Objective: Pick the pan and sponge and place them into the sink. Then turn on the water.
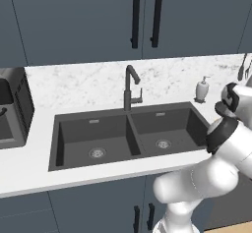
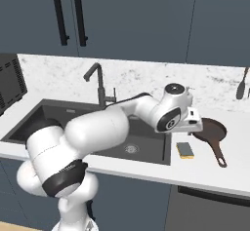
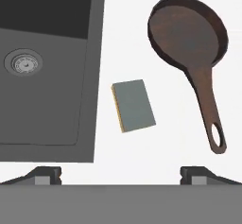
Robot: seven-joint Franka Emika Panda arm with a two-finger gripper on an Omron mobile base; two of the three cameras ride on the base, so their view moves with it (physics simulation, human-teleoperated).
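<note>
Robot arm hides part of the pan [image 2: 215, 129].

Arm [image 2: 97, 127] rises from base at lower left of right base view, bends at a fat elbow, then reaches fwd and right, roughly level. Wrist [image 2: 172, 109] ends in hand pointing down. In left base view the arm [image 1: 206, 173] climbs from lower right, wrist partly cut by frame edge. Gripper [image 3: 121, 175] in hand view: two dark tips set wide apart, nothing between them, so open. Hand seems to hang clear above the surface, though height is hard to judge.
</note>
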